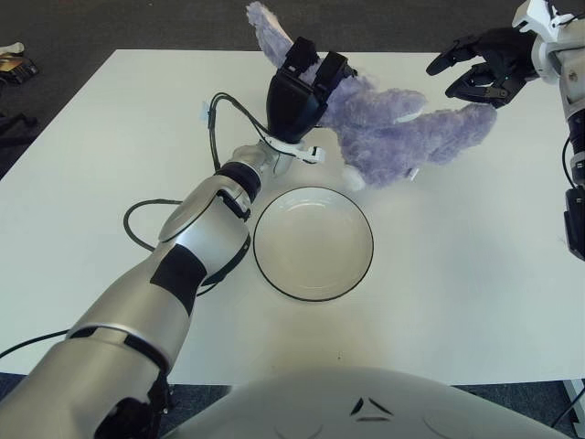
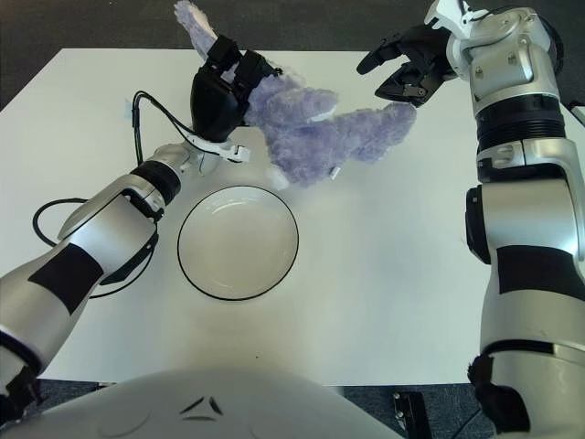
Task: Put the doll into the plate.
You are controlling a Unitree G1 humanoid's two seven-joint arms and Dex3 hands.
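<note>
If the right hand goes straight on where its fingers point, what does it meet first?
Probably the doll: the open right hand points left and down at its near end, just above it. Depth is unclear, so contact is not certain.

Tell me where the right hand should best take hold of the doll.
Probably the free limb of the doll that sticks out rightward, coming from above, where the right hand hovers open. The left hand already holds the other end.

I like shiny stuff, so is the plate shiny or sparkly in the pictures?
Left eye view: the plate looks soft white, no bright sparkle. Right eye view: same, only a faint shadow inside its rim; the doll looks fuzzy because it is furry.
</note>
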